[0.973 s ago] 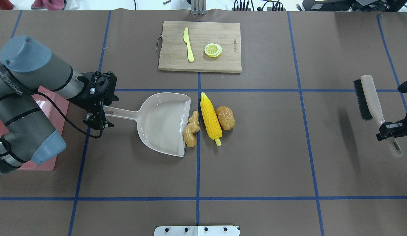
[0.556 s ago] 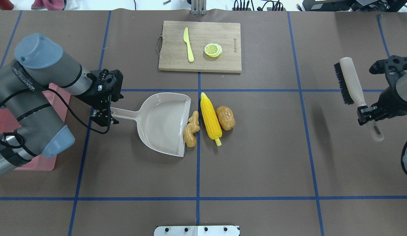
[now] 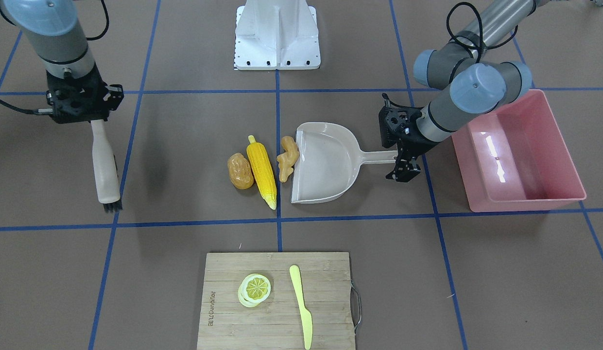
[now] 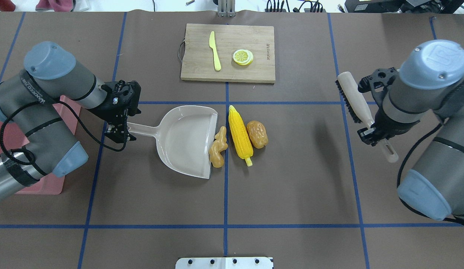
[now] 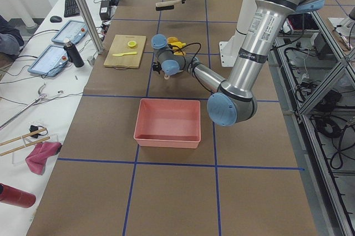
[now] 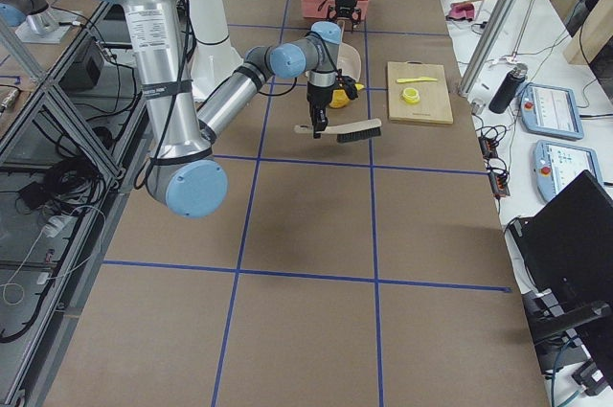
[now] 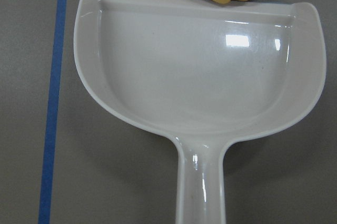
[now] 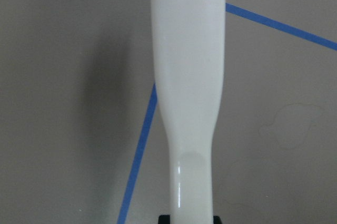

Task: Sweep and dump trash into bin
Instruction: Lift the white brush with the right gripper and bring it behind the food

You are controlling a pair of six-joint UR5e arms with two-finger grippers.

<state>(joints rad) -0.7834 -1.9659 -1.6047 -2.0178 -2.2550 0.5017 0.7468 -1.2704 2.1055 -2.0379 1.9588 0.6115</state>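
Note:
The yellow corn cob (image 4: 240, 131), the brown-orange potato (image 4: 257, 134) and the tan ginger root (image 4: 218, 147) lie side by side in mid-table. The ginger touches the lip of the beige dustpan (image 4: 187, 140). My left gripper (image 4: 121, 129) is open, with its jaws on either side of the end of the dustpan handle. My right gripper (image 4: 370, 132) is shut on the handle of a black-bristled brush (image 4: 357, 104) and holds it above the table, right of the trash. The pink bin (image 3: 517, 155) stands behind my left arm, which mostly hides it in the overhead view.
A wooden cutting board (image 4: 228, 52) at the far middle carries a pale yellow knife (image 4: 215, 50) and a lemon slice (image 4: 243, 57). Blue tape lines cross the brown table. The robot base plate (image 4: 224, 262) is at the near edge.
My left gripper has come down a little over the end of the dustpan handle. My right arm has carried the brush left, in from the table's right edge. The dustpan and trash have not moved.

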